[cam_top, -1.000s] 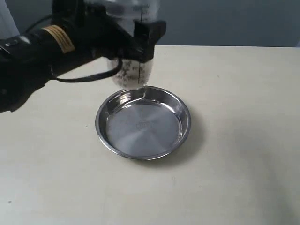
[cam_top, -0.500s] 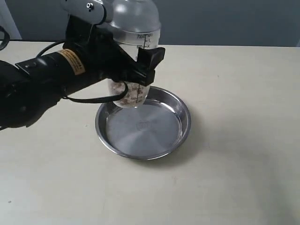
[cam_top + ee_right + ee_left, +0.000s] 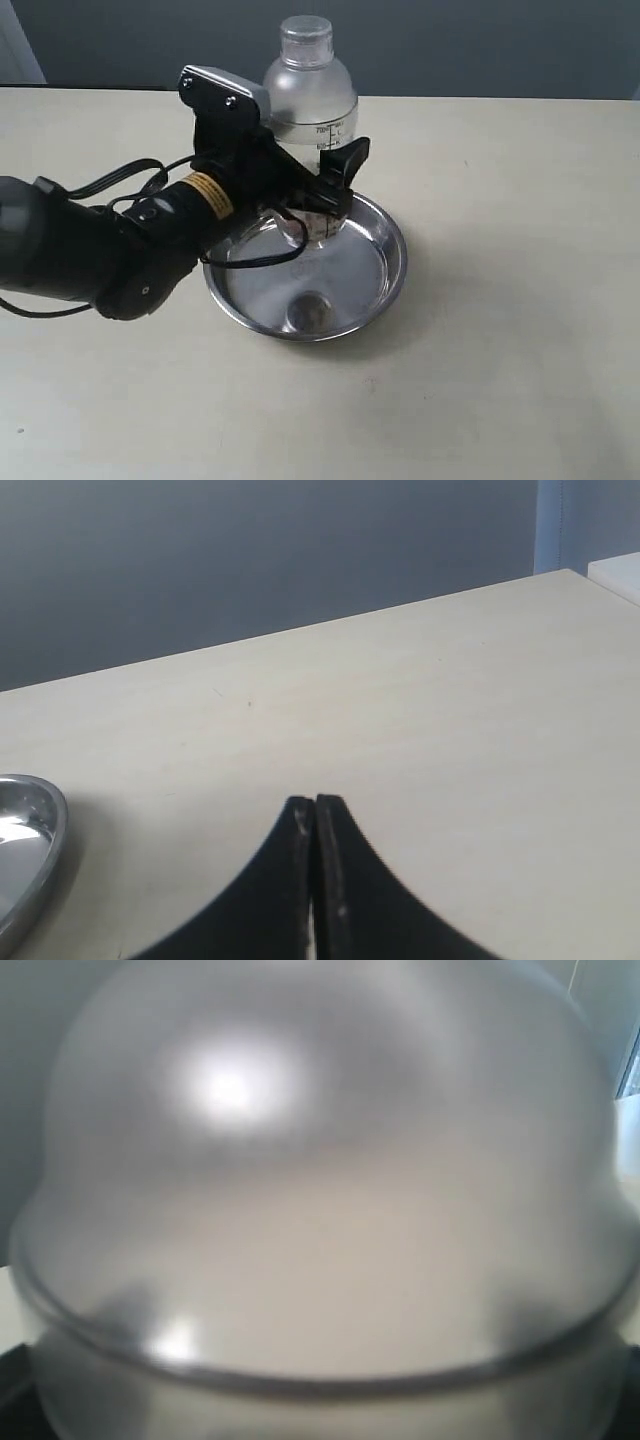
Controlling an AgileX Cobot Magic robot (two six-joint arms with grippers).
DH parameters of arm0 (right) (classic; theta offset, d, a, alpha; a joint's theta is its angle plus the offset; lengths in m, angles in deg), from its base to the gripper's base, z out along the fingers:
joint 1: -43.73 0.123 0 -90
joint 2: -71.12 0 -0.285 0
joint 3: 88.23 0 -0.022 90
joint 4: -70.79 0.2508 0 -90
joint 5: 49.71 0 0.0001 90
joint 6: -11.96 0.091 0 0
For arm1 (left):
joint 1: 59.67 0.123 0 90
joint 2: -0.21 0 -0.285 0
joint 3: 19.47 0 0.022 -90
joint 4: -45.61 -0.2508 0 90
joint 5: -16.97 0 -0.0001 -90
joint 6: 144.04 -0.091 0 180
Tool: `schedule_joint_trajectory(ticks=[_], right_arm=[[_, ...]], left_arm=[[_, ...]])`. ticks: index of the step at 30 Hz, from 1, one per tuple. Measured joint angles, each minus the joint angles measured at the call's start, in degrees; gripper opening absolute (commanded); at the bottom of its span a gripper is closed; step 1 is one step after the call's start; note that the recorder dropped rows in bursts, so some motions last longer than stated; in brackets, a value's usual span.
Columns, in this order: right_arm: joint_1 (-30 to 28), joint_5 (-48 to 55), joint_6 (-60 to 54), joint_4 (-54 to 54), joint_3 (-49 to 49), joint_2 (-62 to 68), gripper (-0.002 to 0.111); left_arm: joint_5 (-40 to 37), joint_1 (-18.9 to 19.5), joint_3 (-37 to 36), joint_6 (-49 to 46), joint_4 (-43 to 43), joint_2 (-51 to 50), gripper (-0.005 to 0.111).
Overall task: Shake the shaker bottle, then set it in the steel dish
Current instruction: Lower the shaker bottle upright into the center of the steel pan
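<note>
The shaker bottle [image 3: 310, 95] is held upright above the far rim of the steel dish [image 3: 385, 285], its base not yet down in the pan. My left gripper [image 3: 315, 185] is shut on its lower body, one black finger [image 3: 345, 170] showing on the right side. In the left wrist view the frosted dome [image 3: 320, 1190] fills the picture and hides most of the jaws. My right gripper [image 3: 315, 815] is shut and empty over bare table, with the dish's rim [image 3: 45, 850] off to one side.
The black left arm [image 3: 110, 250] with its cable lies across the table on the dish's left. A dark wall [image 3: 480, 45] runs behind the beige table [image 3: 520, 350].
The left gripper has come down and forward with the bottle, from high above the dish's far edge to lower, but still above the dish. The dish and right gripper stayed put.
</note>
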Motion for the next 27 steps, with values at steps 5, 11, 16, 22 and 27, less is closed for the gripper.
schedule_joint_trajectory(ticks=[5, 11, 16, 22, 27], right_arm=[[0.00, 0.00, 0.00, 0.00, 0.00, 0.00, -0.001], [0.00, 0.00, 0.00, 0.00, 0.00, 0.00, -0.001], [0.00, 0.00, 0.00, 0.00, 0.00, 0.00, -0.001], [0.00, 0.00, 0.00, 0.00, 0.00, 0.00, -0.001], [0.00, 0.00, 0.00, 0.00, 0.00, 0.00, -0.001]], left_arm=[[2.32, 0.00, 0.00, 0.00, 1.81, -0.09, 0.000], [2.64, 0.00, 0.00, -0.96, 2.02, -4.83, 0.000], [4.71, 0.00, 0.00, -0.96, 2.30, -9.30, 0.000], [7.08, 0.00, 0.00, -0.96, 2.90, -11.75, 0.000], [7.30, 0.00, 0.00, -0.96, 3.13, -11.97, 0.000]])
